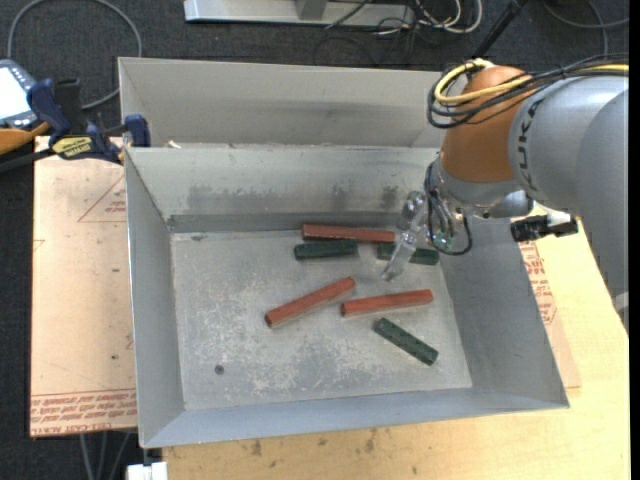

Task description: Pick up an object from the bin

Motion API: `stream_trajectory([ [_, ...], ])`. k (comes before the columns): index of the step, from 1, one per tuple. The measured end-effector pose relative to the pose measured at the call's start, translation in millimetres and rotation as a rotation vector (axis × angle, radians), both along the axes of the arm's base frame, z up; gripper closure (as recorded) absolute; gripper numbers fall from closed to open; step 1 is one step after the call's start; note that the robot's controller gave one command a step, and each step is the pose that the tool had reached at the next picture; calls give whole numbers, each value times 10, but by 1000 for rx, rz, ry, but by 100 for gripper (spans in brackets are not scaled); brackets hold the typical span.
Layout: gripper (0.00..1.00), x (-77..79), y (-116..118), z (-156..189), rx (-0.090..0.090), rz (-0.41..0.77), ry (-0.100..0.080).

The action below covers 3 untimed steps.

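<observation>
So the gripper (404, 254) is down low in the grey metal bin (150, 268), sitting right over a short dark green bar (426, 257) that pokes out from under it on the arm's side. Honestly I can't tell from this angle whether the gripper is spread or pressed together, and I can't see that bar actually clamped in it.

Count: six bars total, three dark green and three red-brown. The second green bar (324, 251) lies just off the gripper toward the view's left. The back red-brown bar (348, 234) is right behind that one, its end almost at the gripper. Just in front of the gripper is the near red-brown bar (387, 303), and beyond that the third green bar (405, 340). The tilted red-brown bar (309, 303) lies further out, front-left of the gripper.
</observation>
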<state>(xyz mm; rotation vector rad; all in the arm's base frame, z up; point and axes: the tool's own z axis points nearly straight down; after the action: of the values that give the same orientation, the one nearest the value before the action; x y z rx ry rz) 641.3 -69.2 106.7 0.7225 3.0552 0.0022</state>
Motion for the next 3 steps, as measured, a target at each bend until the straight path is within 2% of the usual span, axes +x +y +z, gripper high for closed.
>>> stream_trajectory([
  [1, 0, 35, -72, -378, 1, -193, 3],
  [2, 0, 42, -65, -376, -1, -190, 1],
  [3, 100, 45, -68, -369, -1, -190, 0],
])
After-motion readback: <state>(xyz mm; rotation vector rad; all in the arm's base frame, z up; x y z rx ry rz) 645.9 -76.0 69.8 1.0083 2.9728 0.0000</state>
